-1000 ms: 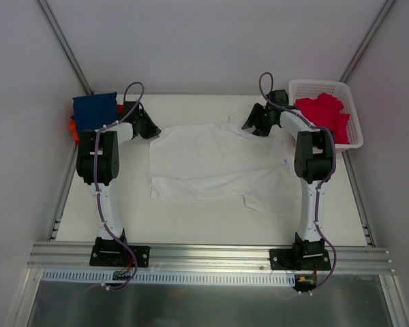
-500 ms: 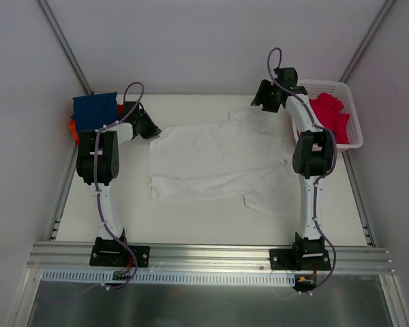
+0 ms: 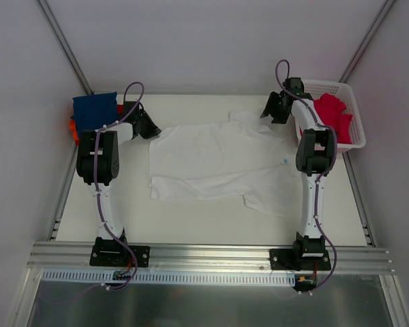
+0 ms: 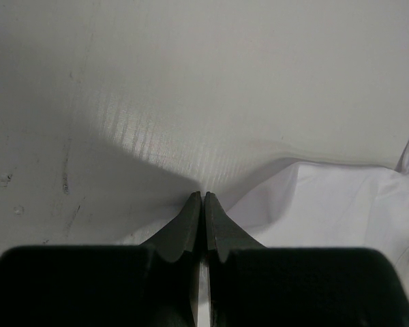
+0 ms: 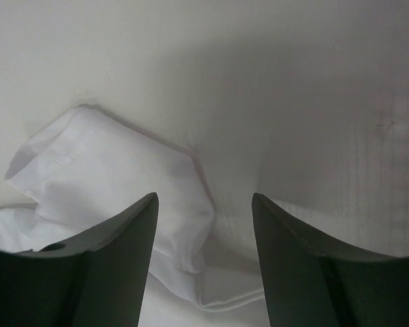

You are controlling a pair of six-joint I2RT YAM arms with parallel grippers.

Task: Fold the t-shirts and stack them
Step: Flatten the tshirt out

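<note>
A large white t-shirt (image 3: 218, 160) lies spread on the table's middle. My left gripper (image 3: 147, 127) is at its far left corner, low on the table. In the left wrist view the left gripper (image 4: 202, 196) is shut, with the edge of the white cloth (image 4: 327, 197) drawn up to its tips. My right gripper (image 3: 275, 109) hangs above the shirt's far right sleeve. In the right wrist view the right gripper (image 5: 204, 197) is open and empty over the crumpled sleeve (image 5: 109, 177). A folded navy t-shirt (image 3: 94, 109) lies on an orange-red one (image 3: 73, 128) at the far left.
A white lattice basket (image 3: 353, 102) at the far right holds crimson-pink t-shirts (image 3: 332, 114), close beside my right arm. Grey walls close the table on the left, back and right. An aluminium rail (image 3: 204, 255) runs along the near edge.
My right gripper has moved back and right toward the basket. The sleeve now lies loose. The left arm has not moved.
</note>
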